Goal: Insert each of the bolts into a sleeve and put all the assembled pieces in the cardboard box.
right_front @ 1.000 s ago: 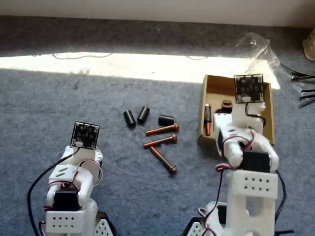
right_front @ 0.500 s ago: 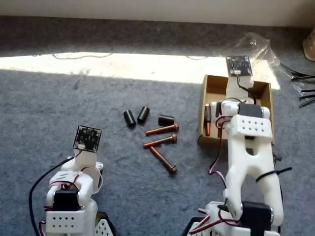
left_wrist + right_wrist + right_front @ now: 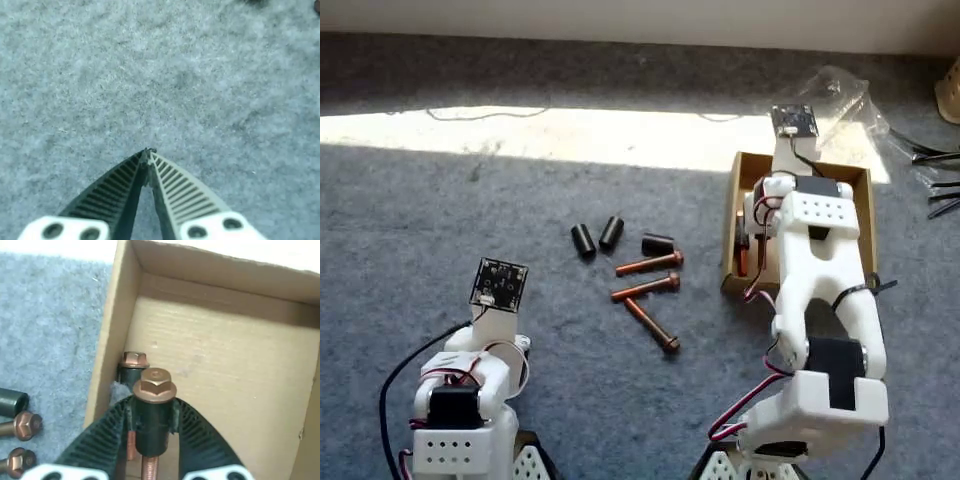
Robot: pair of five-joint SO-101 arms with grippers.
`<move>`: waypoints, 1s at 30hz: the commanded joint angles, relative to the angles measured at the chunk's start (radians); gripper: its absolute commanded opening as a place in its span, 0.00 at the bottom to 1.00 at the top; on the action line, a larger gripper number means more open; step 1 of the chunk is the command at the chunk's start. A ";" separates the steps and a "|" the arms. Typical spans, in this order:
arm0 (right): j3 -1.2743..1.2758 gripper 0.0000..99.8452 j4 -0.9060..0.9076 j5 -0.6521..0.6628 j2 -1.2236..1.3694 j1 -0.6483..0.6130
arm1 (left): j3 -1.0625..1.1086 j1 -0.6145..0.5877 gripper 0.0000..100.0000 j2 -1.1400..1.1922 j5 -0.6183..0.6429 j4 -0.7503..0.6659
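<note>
Since a second ago the right arm (image 3: 820, 280) has unfolded from a tucked stance and stretched forward over the cardboard box (image 3: 752, 166); the left arm (image 3: 470, 385) has drawn back slightly; the loose parts have not shifted. The right arm now lies long, its forearm crossing the box's near wall; the right pincer (image 3: 151, 412) points down into the box, pinching a sleeved bolt (image 3: 153, 427) by its dark sleeve, with the copper head just past the fingertips and the shank running back between the fingers; the piece seems to hang clear of the box floor, though the view does not settle that. Just beside this pincer, against the box wall, lies a second sleeved bolt (image 3: 132, 362). The left arm sits folded; the left pincer (image 3: 148, 156) aims down at bare grey carpet (image 3: 200, 75), its fingers pressed together at the tips. Between the two pincers, outside the box, lie three bolts (image 3: 648, 264) and three sleeves (image 3: 611, 232).
</note>
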 commanded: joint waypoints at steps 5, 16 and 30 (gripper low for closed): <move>-0.137 0.01 0.002 0.003 0.094 0.048 | 0.022 -0.008 0.01 -0.008 -0.005 0.006; -0.183 0.15 0.002 0.009 0.217 0.058 | 0.022 -0.008 0.01 -0.008 -0.005 0.006; -0.234 0.15 0.102 0.003 0.205 0.007 | 0.022 -0.008 0.01 -0.008 -0.005 0.006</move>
